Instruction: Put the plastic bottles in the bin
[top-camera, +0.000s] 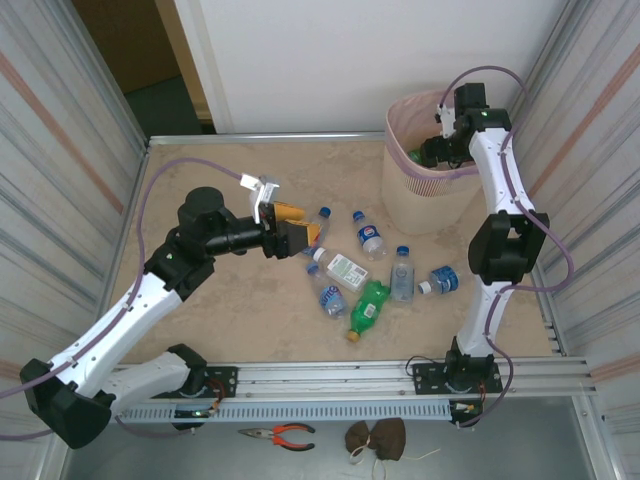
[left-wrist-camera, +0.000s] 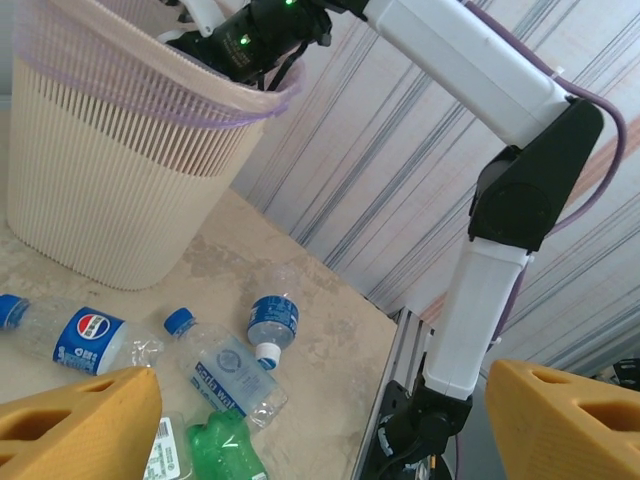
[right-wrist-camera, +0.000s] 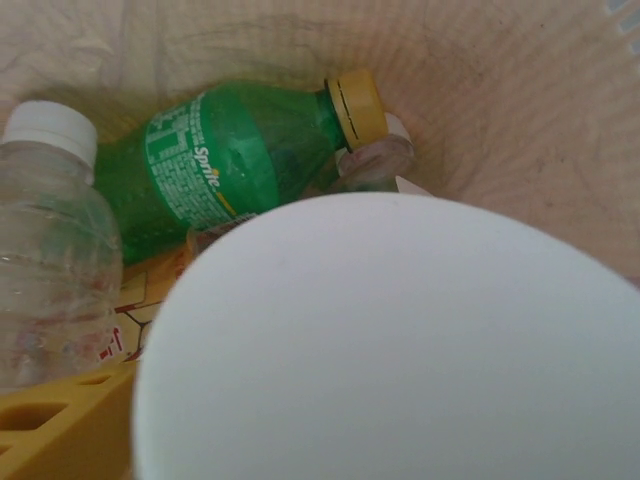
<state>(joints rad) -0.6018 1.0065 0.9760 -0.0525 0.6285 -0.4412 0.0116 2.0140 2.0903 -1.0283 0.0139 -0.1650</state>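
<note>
Bin (top-camera: 415, 205) under right pincer (top-camera: 428, 152), grip can't tell; white bottle (right-wrist-camera: 390, 340) prob. held; release mid-bin; left pincer (left-wrist-camera: 320, 425) apart.

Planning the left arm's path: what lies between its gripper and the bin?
Two clear blue-capped bottles lie there, as the top view shows.
</note>
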